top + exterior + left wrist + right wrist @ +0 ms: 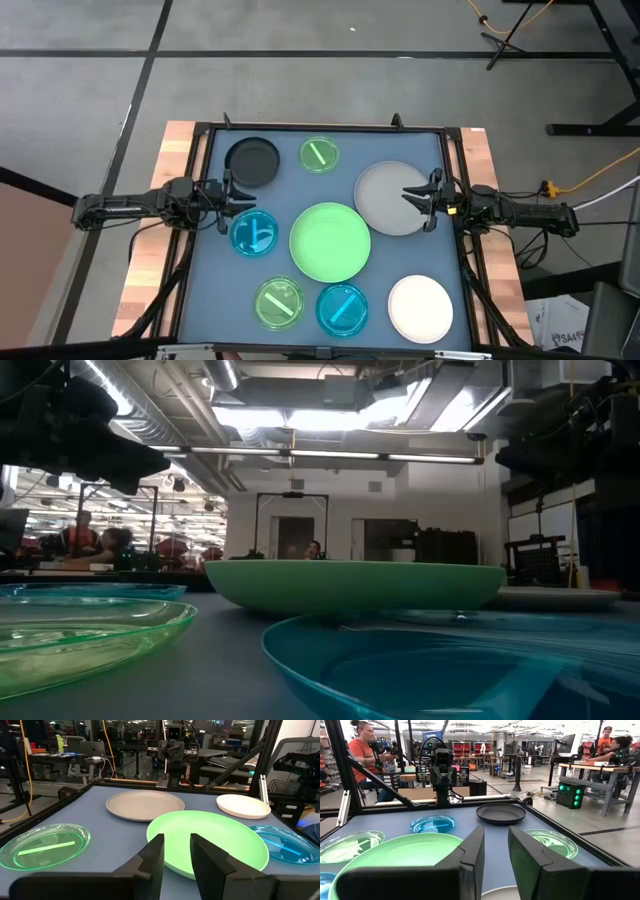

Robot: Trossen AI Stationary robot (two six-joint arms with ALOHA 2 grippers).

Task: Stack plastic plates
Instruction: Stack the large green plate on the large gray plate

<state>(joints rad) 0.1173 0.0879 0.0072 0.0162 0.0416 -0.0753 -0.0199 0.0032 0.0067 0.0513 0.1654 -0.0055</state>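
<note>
Several plastic plates lie flat on the blue-grey table top, each apart from the others. The large light green plate (330, 241) is in the middle and the large grey plate (392, 197) to its right. The white plate (420, 309) is near right and the black plate (252, 161) far left. Translucent green plates (319, 155) (280, 303) and translucent blue plates (254, 232) (343, 309) lie around them. My left gripper (228, 195) (177, 845) stands open at the left edge, level above the table. My right gripper (420, 197) (496, 840) stands open over the grey plate's right rim.
A black frame (320, 128) borders the table, with wooden strips (176, 150) outside it. Each arm's base stands at its own side edge. People sit at desks in the room beyond (362, 750).
</note>
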